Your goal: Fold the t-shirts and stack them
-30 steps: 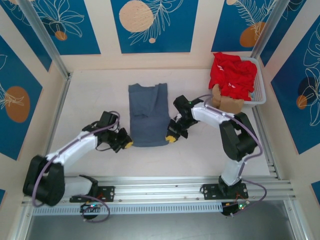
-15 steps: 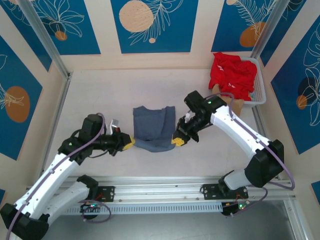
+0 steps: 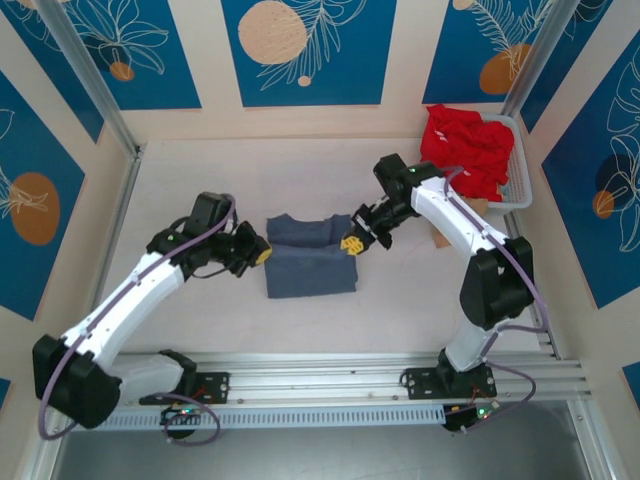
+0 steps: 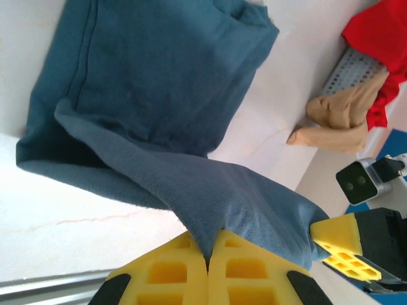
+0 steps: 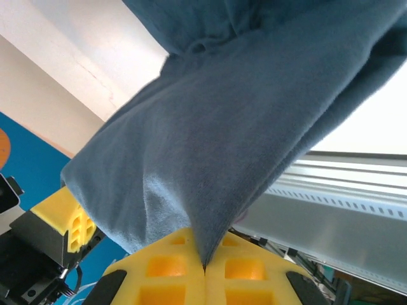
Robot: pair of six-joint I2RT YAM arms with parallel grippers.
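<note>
One blue-grey t-shirt [image 3: 310, 268] is clamped by left gripper [image 3: 258, 253] and right gripper [image 3: 351, 245]; perhaps two red t-shirts [image 3: 465, 150] are heaped.

pale matte surface [image 3: 200, 170], evenly lit, soft shadows only; faint hairline marks on it in the left wrist view. cream walls [image 3: 205, 60] on three sides carry deep blue panels [image 3: 350, 60] with white leaf line-drawings and peach or orange discs [image 3: 272, 32]. slanted aluminium posts [image 3: 88, 75] at the far corners. slotted aluminium rail [image 3: 330, 372] along the near edge.
</note>
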